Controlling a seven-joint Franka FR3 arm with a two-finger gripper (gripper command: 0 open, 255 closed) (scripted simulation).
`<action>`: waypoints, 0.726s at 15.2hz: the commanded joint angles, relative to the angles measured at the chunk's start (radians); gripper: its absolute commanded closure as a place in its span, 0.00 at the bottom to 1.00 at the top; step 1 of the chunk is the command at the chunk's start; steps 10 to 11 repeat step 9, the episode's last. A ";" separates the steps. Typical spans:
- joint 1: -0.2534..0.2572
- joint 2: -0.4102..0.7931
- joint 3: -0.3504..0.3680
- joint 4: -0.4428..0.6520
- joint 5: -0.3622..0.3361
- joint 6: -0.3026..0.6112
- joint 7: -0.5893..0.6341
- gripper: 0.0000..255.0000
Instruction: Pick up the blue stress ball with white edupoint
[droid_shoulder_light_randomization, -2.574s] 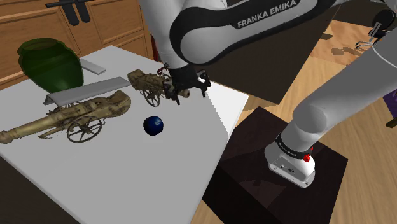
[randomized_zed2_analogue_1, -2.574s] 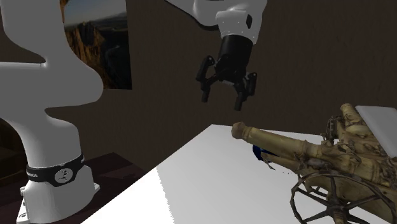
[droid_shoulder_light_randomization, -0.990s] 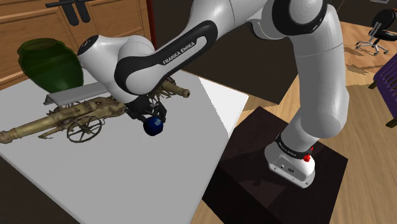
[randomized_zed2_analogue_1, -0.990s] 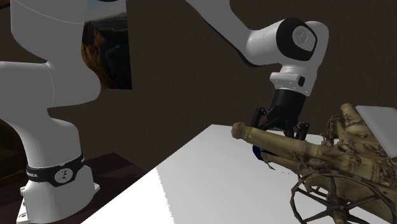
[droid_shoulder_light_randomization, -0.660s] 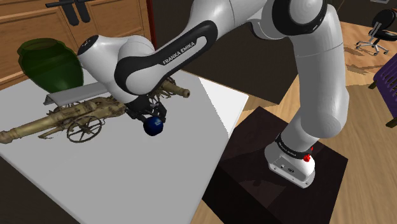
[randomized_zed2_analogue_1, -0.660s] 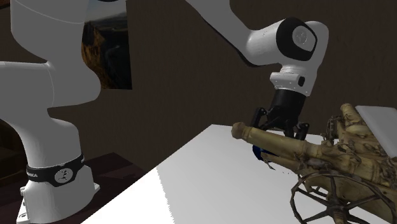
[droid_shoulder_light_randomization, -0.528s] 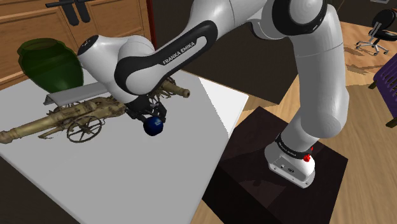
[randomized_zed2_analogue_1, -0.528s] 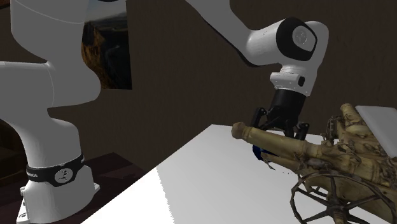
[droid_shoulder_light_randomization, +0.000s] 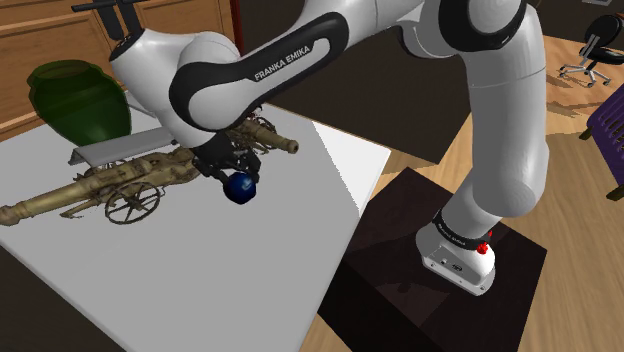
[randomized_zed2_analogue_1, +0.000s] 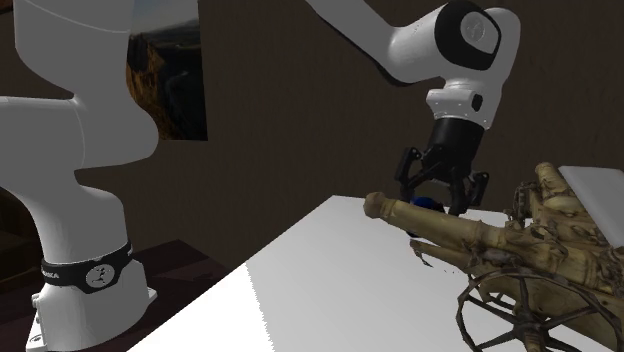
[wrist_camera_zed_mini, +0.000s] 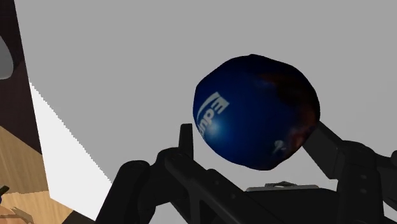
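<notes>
The ball sits right inside the hand, so nothing lies between the two: in the wrist view the dark blue sphere is clasped from both sides by the black fingers, its white lettering turned toward the camera. Being round, it has no long axis to line up with, and the fingers meet it across its widest part. The hand is closed only as far as the ball's width allows, clenched on the ball and touching nothing else that I can see. In the shoulder view the hand points down over the bench with the ball under it, just beside the rear end of the long cannon and near the smaller cannon behind. The second exterior view shows the hand above and behind the cannon barrel, with a sliver of the ball showing blue between the fingers. From there the ball looks to be clear of the bench, though the barrel hides the gap beneath it. I judge that the grasp is made and what remains is a straight rise, kept away from the cannon barrel close at hand; a soft ball may deform under the squeeze, so a steady hold matters more than a tighter one.
</notes>
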 joint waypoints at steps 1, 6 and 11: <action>-0.002 -0.011 0.005 0.010 0.008 -0.018 -0.006 1.00; -0.003 -0.035 0.016 0.047 0.025 -0.070 -0.021 1.00; -0.002 -0.040 0.018 0.056 0.029 -0.082 -0.024 1.00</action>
